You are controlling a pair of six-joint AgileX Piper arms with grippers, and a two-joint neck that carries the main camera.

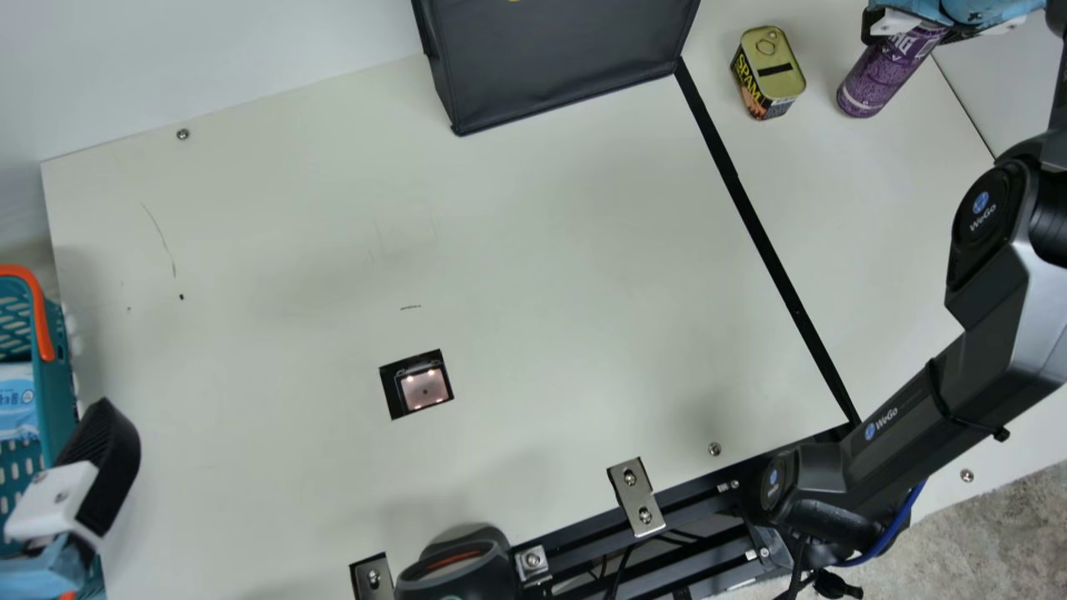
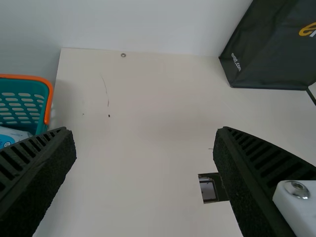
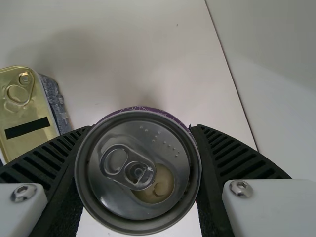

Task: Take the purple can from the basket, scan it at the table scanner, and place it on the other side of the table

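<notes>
At the far right of the main view, my right gripper (image 1: 938, 27) holds the purple can (image 1: 888, 73) over the strip of table beyond the black line. In the right wrist view the top of the purple can (image 3: 138, 173) sits between both fingers of my right gripper (image 3: 139, 168), which is shut on it. The scanner window (image 1: 423, 387) lies in the table near the middle. My left gripper (image 1: 71, 492) is beside the teal basket (image 1: 60, 375) at the left; in the left wrist view, my left gripper (image 2: 144, 148) is open with nothing between its fingers.
A SPAM tin (image 1: 768, 71) stands left of the purple can. The black bag (image 1: 558, 58) is at the table's back. A blue-white packet (image 1: 17, 402) lies in the basket. A dark scanner-like device (image 1: 458, 571) and metal brackets (image 1: 636, 497) line the front edge.
</notes>
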